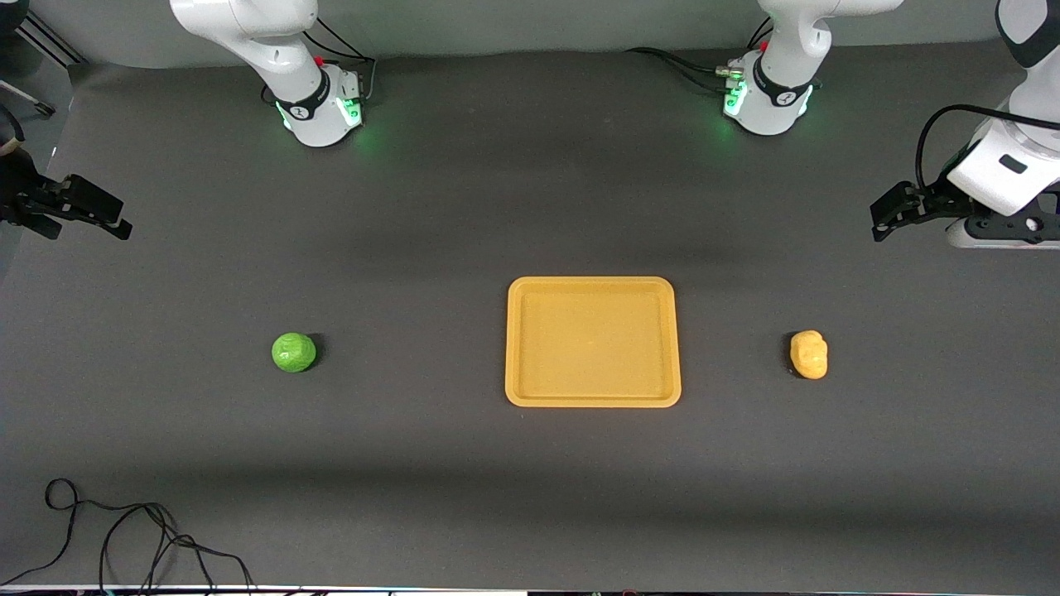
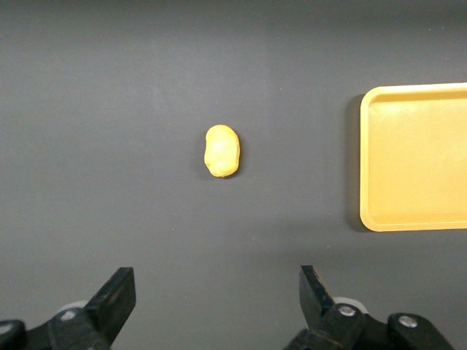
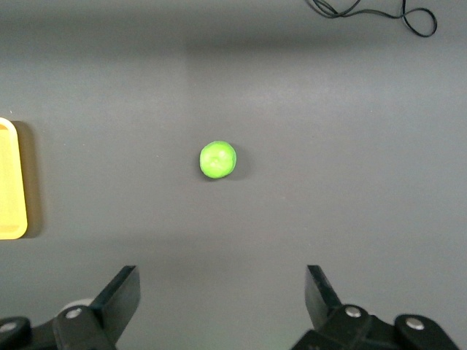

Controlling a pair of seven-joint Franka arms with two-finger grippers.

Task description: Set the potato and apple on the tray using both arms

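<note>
The orange-yellow tray (image 1: 592, 341) lies empty mid-table. The green apple (image 1: 293, 352) sits on the mat beside it, toward the right arm's end. The yellow-orange potato (image 1: 809, 354) sits beside the tray toward the left arm's end. My left gripper (image 1: 881, 220) hangs in the air over the table's edge at the left arm's end, open and empty. In the left wrist view (image 2: 217, 283) it sees the potato (image 2: 221, 151) and the tray (image 2: 416, 157). My right gripper (image 1: 114, 217) hangs over the table's edge at the right arm's end, open and empty. In the right wrist view (image 3: 222, 283) it sees the apple (image 3: 217, 160) and the tray's rim (image 3: 11, 182).
A loose black cable (image 1: 124, 530) lies on the mat near the front camera at the right arm's end; it also shows in the right wrist view (image 3: 372, 11). Both arm bases (image 1: 319, 103) (image 1: 766, 99) stand at the table's edge farthest from the front camera.
</note>
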